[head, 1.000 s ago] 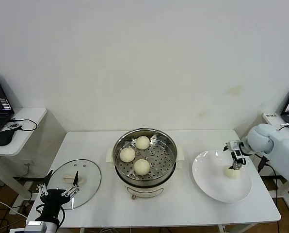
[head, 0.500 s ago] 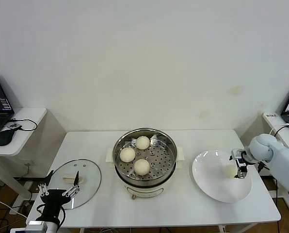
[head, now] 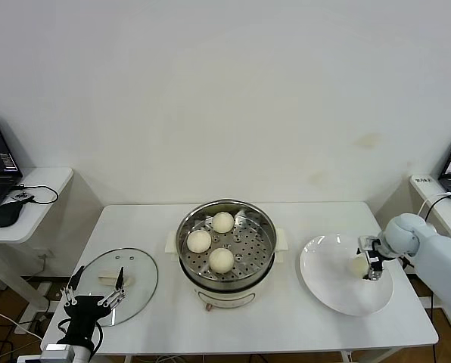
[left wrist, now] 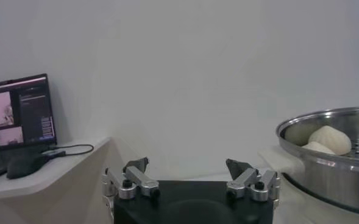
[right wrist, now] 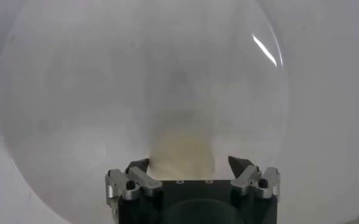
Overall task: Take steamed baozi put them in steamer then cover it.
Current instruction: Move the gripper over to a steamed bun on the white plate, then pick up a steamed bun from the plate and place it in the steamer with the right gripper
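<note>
Straddling last baozi (head: 359, 265): right tool (head: 372, 261), low.

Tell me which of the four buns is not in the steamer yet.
The bun on the white plate, between the open fingers of the right gripper. The other three sit on the steamer floor.

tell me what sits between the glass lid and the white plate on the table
The steamer, holding three baozi, stands between the lid and the plate, as the head view shows.
</note>
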`<state>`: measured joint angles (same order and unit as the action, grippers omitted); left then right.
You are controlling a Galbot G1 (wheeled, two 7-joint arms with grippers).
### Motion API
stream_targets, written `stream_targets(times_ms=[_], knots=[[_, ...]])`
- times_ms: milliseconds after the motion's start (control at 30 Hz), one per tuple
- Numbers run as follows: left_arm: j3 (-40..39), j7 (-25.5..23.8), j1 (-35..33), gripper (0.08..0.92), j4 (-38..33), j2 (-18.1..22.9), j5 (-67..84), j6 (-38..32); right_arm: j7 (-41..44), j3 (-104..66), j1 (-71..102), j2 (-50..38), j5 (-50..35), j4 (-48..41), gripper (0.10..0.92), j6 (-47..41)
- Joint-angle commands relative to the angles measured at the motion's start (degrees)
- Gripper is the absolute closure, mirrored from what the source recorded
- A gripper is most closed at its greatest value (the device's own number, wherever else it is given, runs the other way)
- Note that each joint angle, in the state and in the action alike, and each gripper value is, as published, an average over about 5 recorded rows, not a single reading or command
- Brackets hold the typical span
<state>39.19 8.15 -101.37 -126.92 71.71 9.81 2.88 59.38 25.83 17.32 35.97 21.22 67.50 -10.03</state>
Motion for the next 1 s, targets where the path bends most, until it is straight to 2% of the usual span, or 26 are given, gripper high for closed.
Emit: stream_targets(times_ms=[33, 300, 567, 833, 1000], knots=[[0.0, 0.0, 0.0, 0.177, 0.1, 0.0, 0.0, 0.0, 0.1, -0.6, 0.5, 0.9, 1.1, -1.2, 0.269, 0.1], [0.0, 0.0, -0.1, 0.177, 0.0, 0.1, 0.0, -0.1, 0.2, -0.8, 0.5, 0.9, 1.1, -0.8, 0.331, 0.3], [0.1, 0.0, -0.3, 0.177, -0.3, 0.1, 0.1, -0.1, 1.4, 0.8, -2.3, -1.5, -0.4, 1.8, 0.429, 0.2], [0.0, 0.0, -0.2, 0.177, -0.6, 0.0, 0.0, -0.1, 3.0, 11.7, -13.5, -7.6, -8.0, 10.8, 0.464, -2.7], [-0.3, 0.0, -0.1, 0.177, -0.8, 0.1, 0.0, -0.1, 2.2, 22.3, -28.9, -7.9, -14.9, 14.8, 0.465, -5.8]])
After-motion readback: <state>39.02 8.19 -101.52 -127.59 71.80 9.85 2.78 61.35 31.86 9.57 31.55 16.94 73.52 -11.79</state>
